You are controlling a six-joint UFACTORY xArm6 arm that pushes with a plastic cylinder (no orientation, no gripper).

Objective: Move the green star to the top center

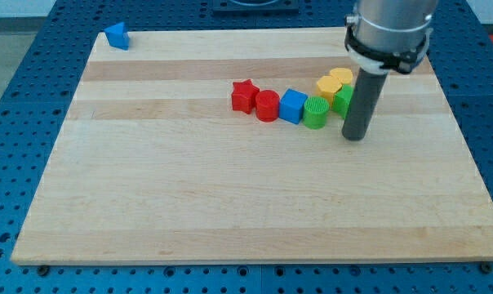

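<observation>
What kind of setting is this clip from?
Likely a robotics lab bench: a wooden board lies on a blue perforated table, toy blocks like the red star sit on it, and my tip touches the board.

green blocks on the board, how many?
2. A green cylinder block ends the row right of the blue cube block; a green block, shape unclear, sits half hidden behind my tip. More could be hidden there.
</observation>
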